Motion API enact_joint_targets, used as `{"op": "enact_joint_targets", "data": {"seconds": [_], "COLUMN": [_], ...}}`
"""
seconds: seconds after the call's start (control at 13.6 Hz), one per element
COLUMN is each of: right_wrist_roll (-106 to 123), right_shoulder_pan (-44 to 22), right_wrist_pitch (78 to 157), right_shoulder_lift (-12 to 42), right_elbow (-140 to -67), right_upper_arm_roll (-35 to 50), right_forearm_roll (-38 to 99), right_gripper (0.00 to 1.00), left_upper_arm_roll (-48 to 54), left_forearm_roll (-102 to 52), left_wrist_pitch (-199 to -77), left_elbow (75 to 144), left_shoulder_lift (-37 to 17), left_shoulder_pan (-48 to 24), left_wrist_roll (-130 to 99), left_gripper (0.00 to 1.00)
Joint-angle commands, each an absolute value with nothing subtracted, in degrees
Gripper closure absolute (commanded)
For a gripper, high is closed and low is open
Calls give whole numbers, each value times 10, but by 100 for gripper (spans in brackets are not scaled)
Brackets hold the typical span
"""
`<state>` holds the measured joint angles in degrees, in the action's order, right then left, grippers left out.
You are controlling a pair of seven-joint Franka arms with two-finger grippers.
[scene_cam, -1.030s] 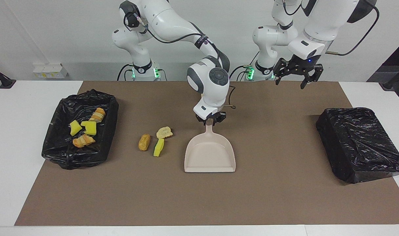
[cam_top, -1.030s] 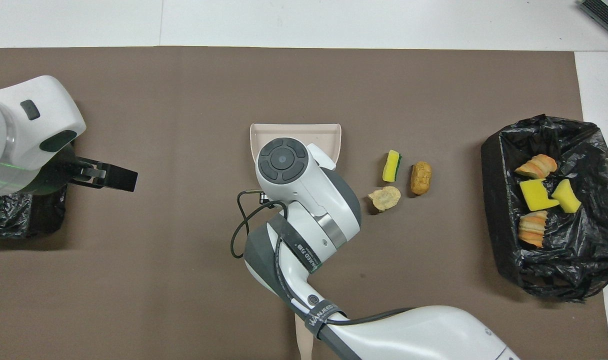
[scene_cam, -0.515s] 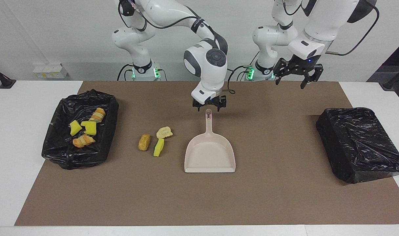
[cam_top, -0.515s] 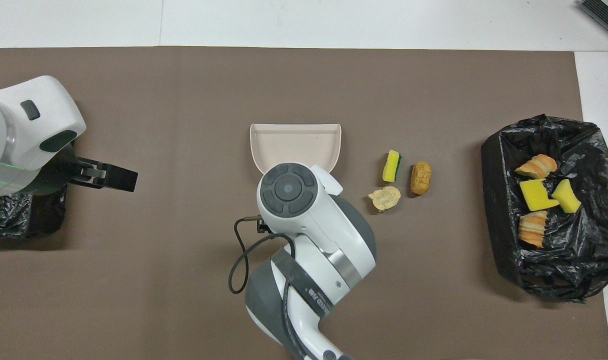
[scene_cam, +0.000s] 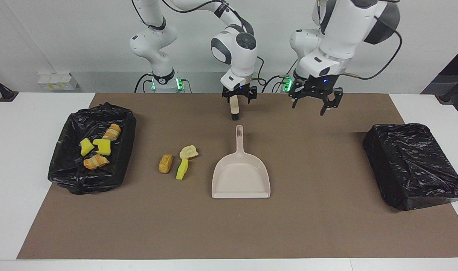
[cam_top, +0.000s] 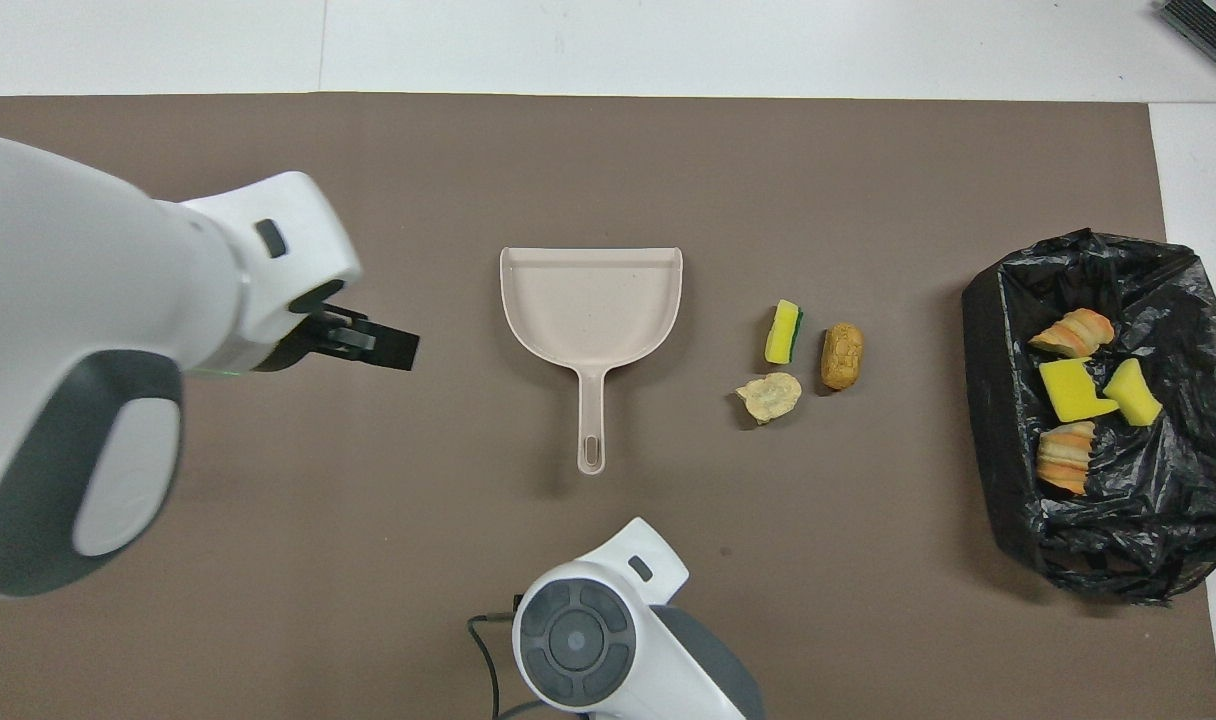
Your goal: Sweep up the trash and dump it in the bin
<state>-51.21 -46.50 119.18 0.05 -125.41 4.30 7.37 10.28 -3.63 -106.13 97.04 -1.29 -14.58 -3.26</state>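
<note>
Up near the top middle of the facing view, the right gripper (scene_cam: 239, 98) hangs over the brown mat (scene_cam: 327, 226) with its jaws apart. They stand either side of the upper end of a beige hand brush (scene_cam: 234, 108); whether they touch it I cannot tell. In the overhead view the right arm's wrist hides the brush. Just beside it, toward the left arm's end, the left gripper (scene_cam: 315, 105) hovers with its jaws wide and nothing in them.

The beige dustpan (scene_cam: 241, 177) lies flat at the centre of the frame, handle pointing up toward the robots. The trash (scene_cam: 182, 169) is split in two groups. Three pieces sit on the mat beside the dustpan, toward the right arm's end: a yellow-green sponge, a tan lump (scene_cam: 165, 163) and a paler lump (scene_cam: 189, 152). Four more lie in the bag-lined bin (scene_cam: 74, 177) at that end of the counter (scene_cam: 10, 150). A black-wrapped box (scene_cam: 413, 165) sits at the left arm's end.
</note>
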Motion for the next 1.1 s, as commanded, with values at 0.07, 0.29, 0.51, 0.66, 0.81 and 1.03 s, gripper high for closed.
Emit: {"op": "enact_joint_targets", "data": {"seconds": [0.07, 0.29, 0.51, 0.66, 0.81, 1.03], "right_wrist_roll": [-529, -544, -562, -572, -572, -571], "right_shoulder_pan": [-506, -544, -558, -573, -573, -573], "right_wrist_pitch": [1218, 1236, 1248, 1269, 1272, 1273], "right_shoulder_lift": [-98, -144, -137, -118, -109, -107], "right_elbow": [-1380, -1438, -1448, -1451, -1451, -1451], "right_upper_arm_roll": [41, 41, 42, 42, 42, 42], "right_forearm_roll": [148, 183, 196, 196, 196, 196], "right_gripper": [0, 0, 1, 10, 23, 57], "left_upper_arm_roll": [95, 95, 94, 95, 95, 94], "left_forearm_roll": [-38, -38, -38, -38, -38, -37], "left_wrist_pitch": [-1148, -1258, -1319, -1322, -1334, -1371], "left_elbow": [1006, 1080, 1117, 1121, 1125, 1123], "left_shoulder_lift": [-73, -109, -136, -137, -148, -155], "left_shoulder_pan": [-223, -277, -302, -304, -311, -313], "left_wrist_roll": [-129, -212, -260, -261, -260, -258], "left_gripper": [0, 0, 0, 0, 0, 24]}}
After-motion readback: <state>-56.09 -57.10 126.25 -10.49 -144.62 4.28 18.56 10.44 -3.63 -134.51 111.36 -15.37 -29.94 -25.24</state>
